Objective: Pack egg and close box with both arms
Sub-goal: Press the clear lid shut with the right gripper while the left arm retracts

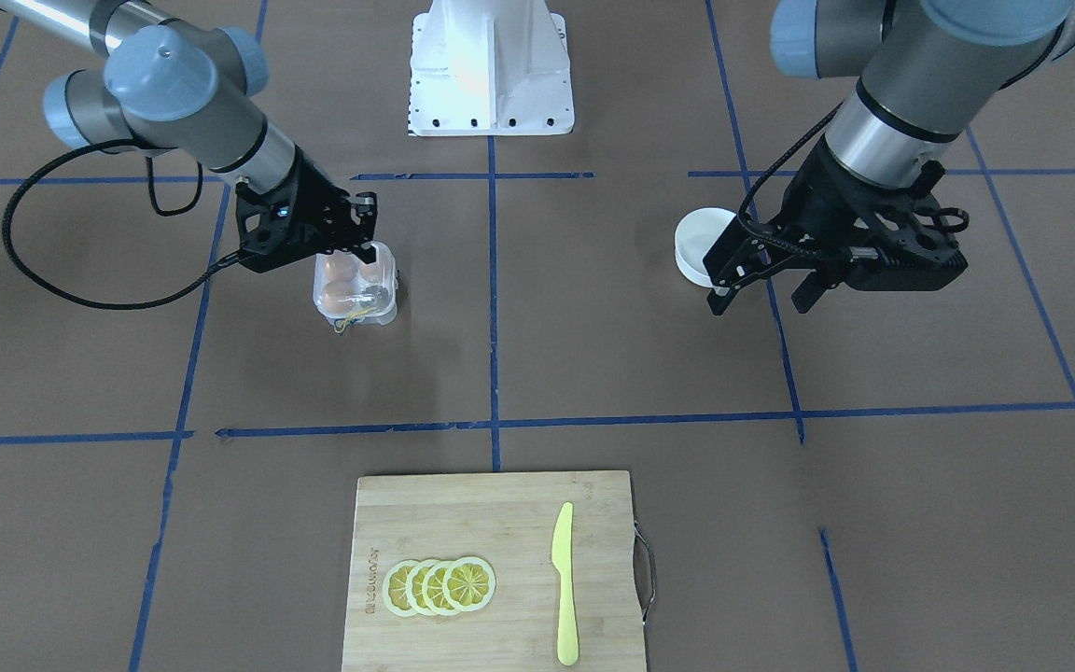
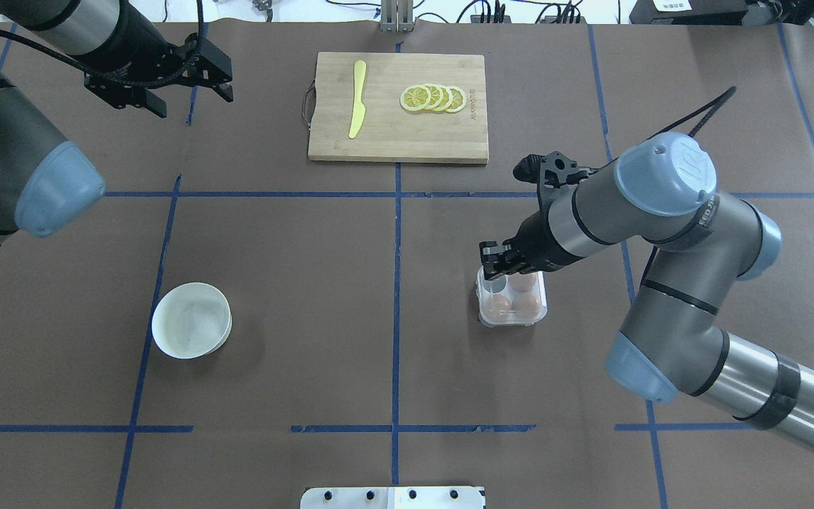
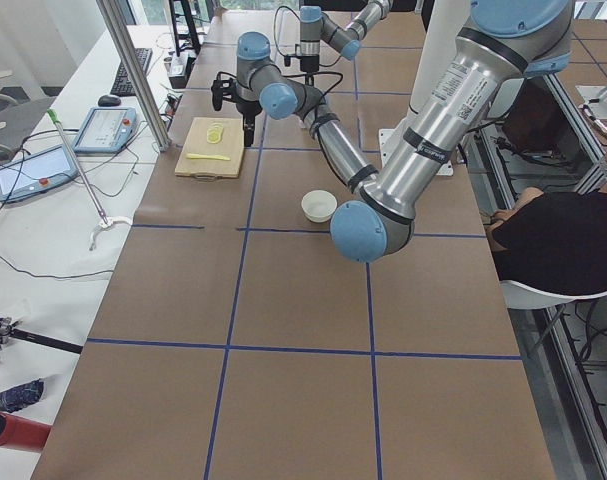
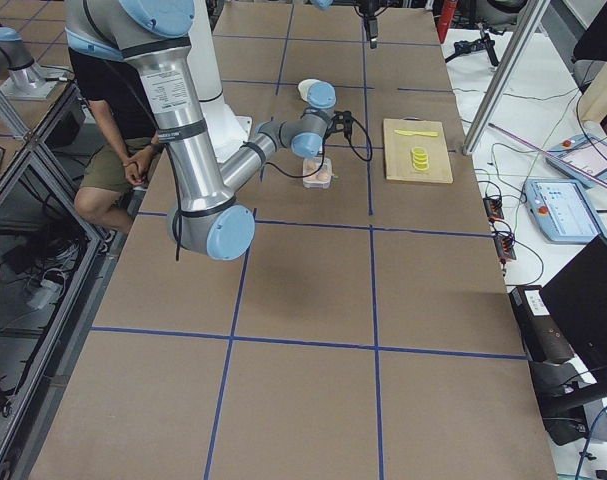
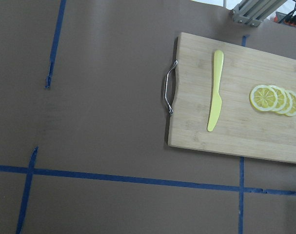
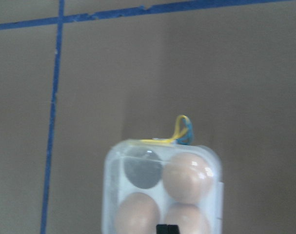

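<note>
We read the box (image 6: 112, 161) as clear glossy plastic and the eggs (image 6: 188, 176) as smooth with a soft sheen. The table cover (image 2: 308, 318) looks like matt brown paper, with blue tape lines (image 2: 396, 283) on it. The cutting board (image 5: 265, 136) is matt grained wood with a metal wire handle (image 5: 164, 90). The knife (image 5: 215, 92) looks like yellow plastic. The bowl (image 2: 191, 329) is smooth and white, the right arm (image 2: 584, 223) satin silver metal.

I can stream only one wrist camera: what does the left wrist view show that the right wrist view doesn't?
Only the left wrist view: a bamboo cutting board with a yellow plastic knife and yellow lemon slices. Only the right wrist view: the clear plastic four-cell egg carton holding three orange-brown eggs and one empty cell. Both: brown table cover with blue tape lines.
</note>
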`<control>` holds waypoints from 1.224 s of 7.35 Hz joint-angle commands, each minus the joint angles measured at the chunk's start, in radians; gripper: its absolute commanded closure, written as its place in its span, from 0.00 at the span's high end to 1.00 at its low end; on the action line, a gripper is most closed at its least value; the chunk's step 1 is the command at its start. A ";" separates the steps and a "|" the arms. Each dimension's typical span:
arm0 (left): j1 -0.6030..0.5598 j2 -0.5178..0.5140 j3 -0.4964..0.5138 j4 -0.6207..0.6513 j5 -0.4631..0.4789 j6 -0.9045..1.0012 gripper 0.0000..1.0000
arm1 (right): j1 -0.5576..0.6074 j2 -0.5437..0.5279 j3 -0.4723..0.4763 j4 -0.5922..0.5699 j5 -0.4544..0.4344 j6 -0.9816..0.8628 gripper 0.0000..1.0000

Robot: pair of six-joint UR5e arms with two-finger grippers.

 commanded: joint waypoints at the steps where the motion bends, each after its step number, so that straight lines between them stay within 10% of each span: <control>1: 0.000 0.027 0.001 -0.004 0.000 0.022 1.00 | -0.002 0.073 0.010 -0.059 -0.020 0.025 0.99; 4: -0.066 0.128 -0.028 0.002 0.000 0.245 1.00 | 0.150 0.084 0.049 -0.318 -0.052 0.015 1.00; 9: -0.394 0.329 0.051 0.017 -0.017 0.918 1.00 | 0.475 -0.151 0.132 -0.604 -0.005 -0.716 1.00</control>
